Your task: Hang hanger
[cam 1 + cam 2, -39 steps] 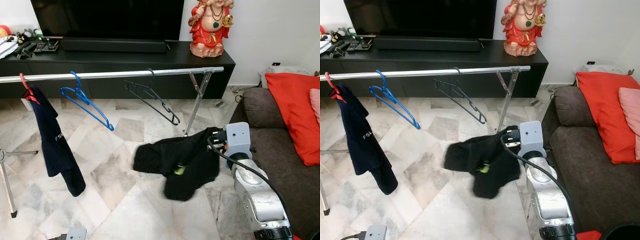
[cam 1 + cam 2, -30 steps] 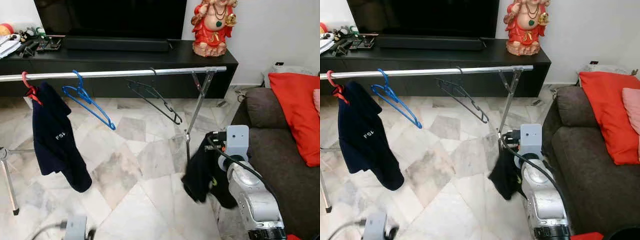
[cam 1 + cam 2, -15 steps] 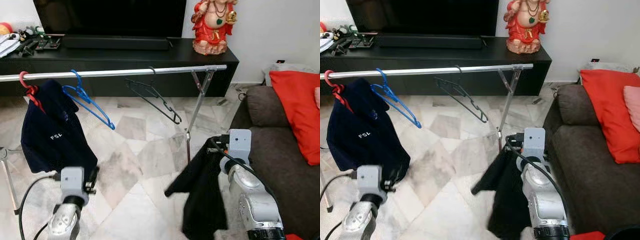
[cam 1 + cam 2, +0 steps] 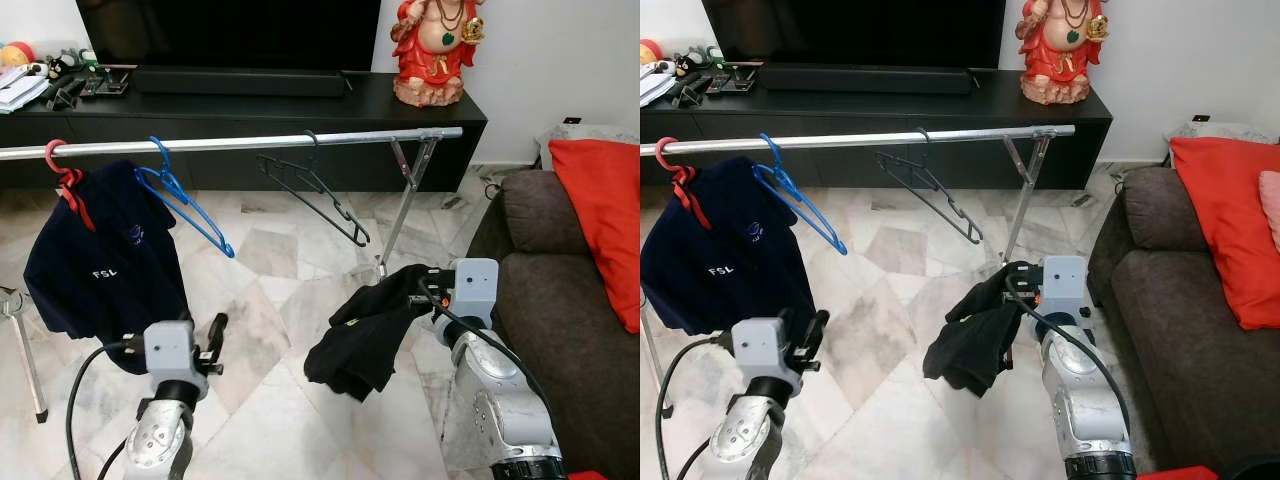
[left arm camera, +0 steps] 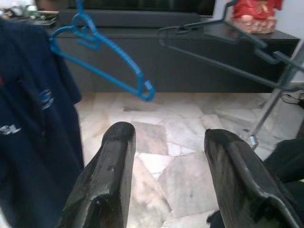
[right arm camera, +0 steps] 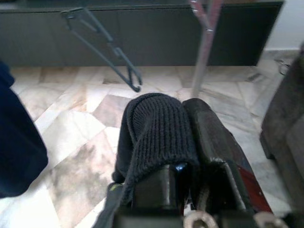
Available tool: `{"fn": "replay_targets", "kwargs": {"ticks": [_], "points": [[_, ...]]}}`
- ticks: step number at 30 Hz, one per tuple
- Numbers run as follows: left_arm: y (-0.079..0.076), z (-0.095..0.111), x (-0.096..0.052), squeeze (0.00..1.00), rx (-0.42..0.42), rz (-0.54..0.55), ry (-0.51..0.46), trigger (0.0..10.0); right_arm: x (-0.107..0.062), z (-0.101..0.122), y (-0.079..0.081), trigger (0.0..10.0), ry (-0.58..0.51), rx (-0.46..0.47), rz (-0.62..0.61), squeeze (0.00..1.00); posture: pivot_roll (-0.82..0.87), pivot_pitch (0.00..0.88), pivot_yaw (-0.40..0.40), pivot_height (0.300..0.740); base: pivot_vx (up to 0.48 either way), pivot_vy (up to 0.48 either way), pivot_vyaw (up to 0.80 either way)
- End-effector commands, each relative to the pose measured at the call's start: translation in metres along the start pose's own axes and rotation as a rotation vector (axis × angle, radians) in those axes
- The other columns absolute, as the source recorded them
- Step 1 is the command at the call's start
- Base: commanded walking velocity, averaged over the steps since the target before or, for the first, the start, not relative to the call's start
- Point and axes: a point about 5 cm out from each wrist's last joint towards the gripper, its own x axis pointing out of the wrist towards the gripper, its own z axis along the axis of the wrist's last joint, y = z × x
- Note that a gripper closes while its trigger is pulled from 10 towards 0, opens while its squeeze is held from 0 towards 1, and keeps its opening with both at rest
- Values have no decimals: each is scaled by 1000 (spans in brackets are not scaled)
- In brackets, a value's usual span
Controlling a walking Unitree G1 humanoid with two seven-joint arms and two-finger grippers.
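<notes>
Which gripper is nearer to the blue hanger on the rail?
Left. The left gripper is open below the blue hanger; the right gripper, clamped on the black garment, is farther right.

**Our two silver arms, seen from above**

We show two arms cased in brushed silver metal, each topped at the wrist by a pale grey, box-shaped housing. A black cable loops out from each housing and runs back along the forearm. Our left gripper (image 5: 164,178) ends in two long, matte black fingers (image 5: 111,166) with rounded tips. Our right gripper (image 6: 190,142) carries the same black fingers, and a black band rings the right forearm lower down.
</notes>
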Motion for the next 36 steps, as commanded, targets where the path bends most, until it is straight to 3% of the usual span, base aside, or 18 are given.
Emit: {"fn": "replay_targets", "kwargs": {"ticks": [1, 5, 10, 12, 25, 36], "points": [[-2, 1, -2, 0, 36, -9, 13, 10000, 0, -1, 3, 10000, -10, -22, 37, 0, 28, 147, -13, 740, 409, 0, 0], [-3, 9, -2, 0, 30, -1, -5, 10000, -6, -13, 6, 10000, 26, -51, 81, 0, 33, 142, -16, 740, 444, 0, 0], [-7, 10, -2, 0, 34, -20, -2, 10000, -7, -12, 7, 10000, 2, -38, 99, 0, 28, 137, -12, 740, 451, 0, 800], [-7, 11, -3, 0, 36, -24, 0, 10000, -7, -11, 8, 10000, 0, -6, 109, 0, 26, 135, -11, 740, 450, 0, 0], [-7, 26, 0, 0, 86, -10, -40, 10000, -9, -19, 17, 10000, 26, -40, 187, 0, 32, 134, -10, 740, 438, 0, 0], [-4, 30, 2, 0, 108, 28, -37, 10000, -11, -23, 17, 10000, 41, -49, 211, 0, 33, 151, -14, 740, 22, 0, 0]]}}
